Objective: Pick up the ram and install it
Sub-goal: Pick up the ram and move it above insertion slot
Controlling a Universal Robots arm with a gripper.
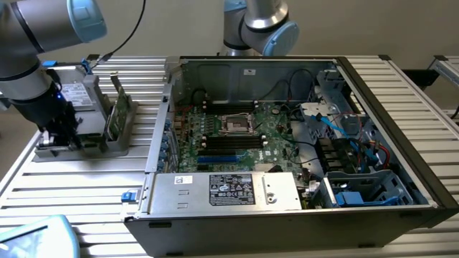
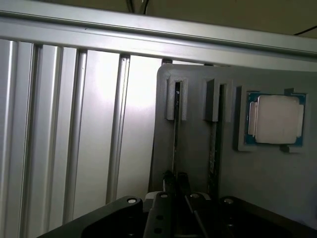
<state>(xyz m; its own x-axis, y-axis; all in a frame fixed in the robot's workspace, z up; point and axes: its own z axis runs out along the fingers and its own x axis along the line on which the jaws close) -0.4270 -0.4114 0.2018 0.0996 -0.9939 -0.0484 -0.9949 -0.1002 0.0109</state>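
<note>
Fingertips [image 2: 168,179] of the black two-finger gripper [image 2: 175,180] stand narrow, pinched on either face of the long, thin dark-green ram [image 2: 176,129], which is seen edge-on. The ram stands upright in a slot of the grey plastic holder [image 2: 198,158]. A second dark stick [image 2: 214,144] sits in the neighbouring slot, with a square silver processor chip [image 2: 276,119] in a recess just beside it. The holder rests on the slatted aluminium table [image 2: 59,129]. In the exterior view the gripper is down at the holder, well apart from the open black computer case [image 1: 401,134] on the exterior view's right, whose green motherboard [image 1: 244,137] lies exposed.
</note>
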